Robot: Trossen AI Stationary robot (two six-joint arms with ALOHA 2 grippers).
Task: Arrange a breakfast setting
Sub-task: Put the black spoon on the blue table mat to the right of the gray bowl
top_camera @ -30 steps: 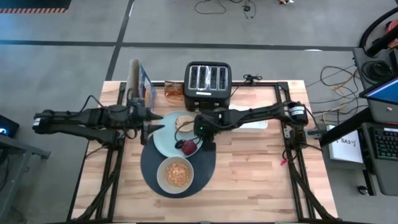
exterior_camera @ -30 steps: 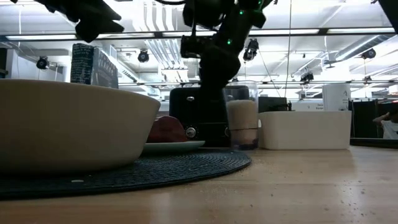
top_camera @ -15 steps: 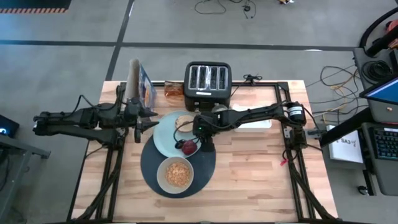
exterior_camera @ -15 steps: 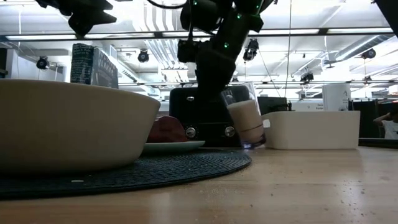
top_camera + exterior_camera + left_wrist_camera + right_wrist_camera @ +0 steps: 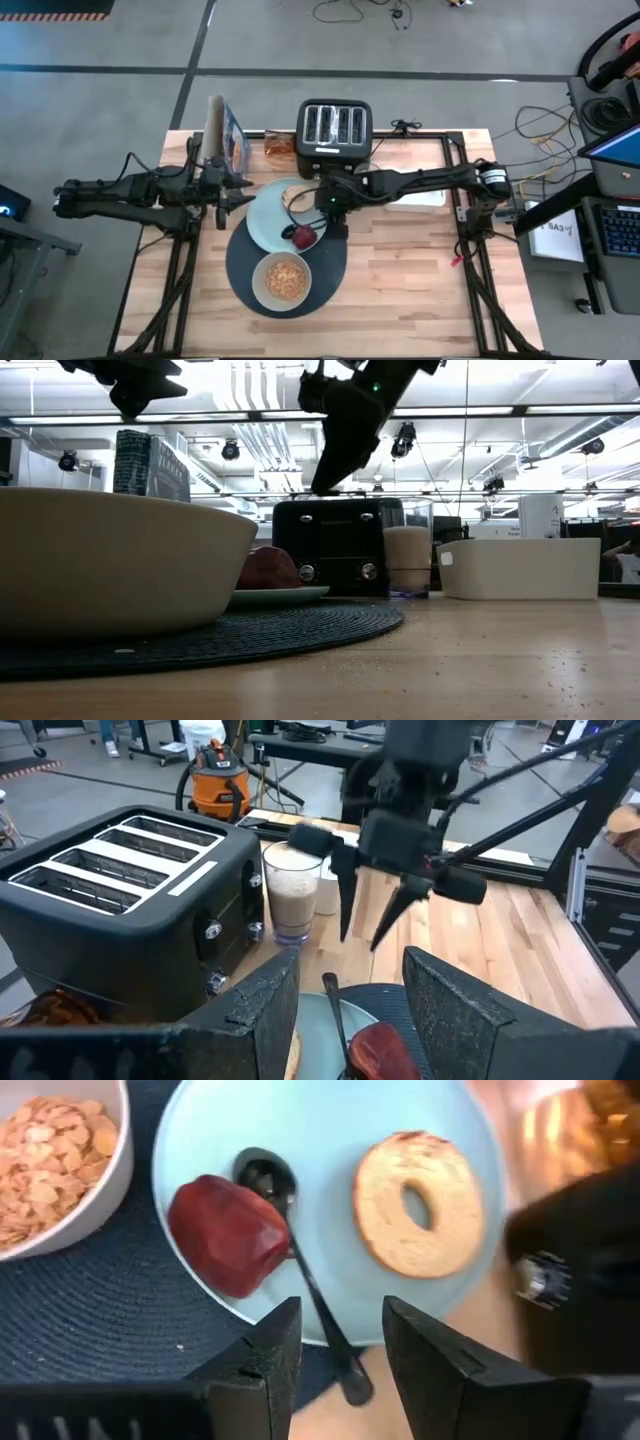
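The right hand (image 5: 362, 925) hangs released, apparently touching nothing, above the plate (image 5: 262, 218), the milk glass (image 5: 290, 891) standing just beside it by the toaster (image 5: 120, 880).

A: Support surface? Light wooden table (image 5: 400, 270), butcher-block planks, black frame along its edges.

B: Items resting directly on it, far side: black four-slot toaster (image 5: 335, 130), with an amber-brown packet (image 5: 280, 147) just beside it. A blue carton (image 5: 238, 140) stands near the far left corner.

A: Middle of the table?

B: Round dark-blue placemat (image 5: 330, 270) lies flat. Pale mint plate (image 5: 265, 215) sits partly on the mat, partly over bare wood. Small milk glass (image 5: 407, 560) stands upright on the wood between toaster and white rectangular tray (image 5: 520, 568).

A: Near side?

B: Bare wood with fine specks.
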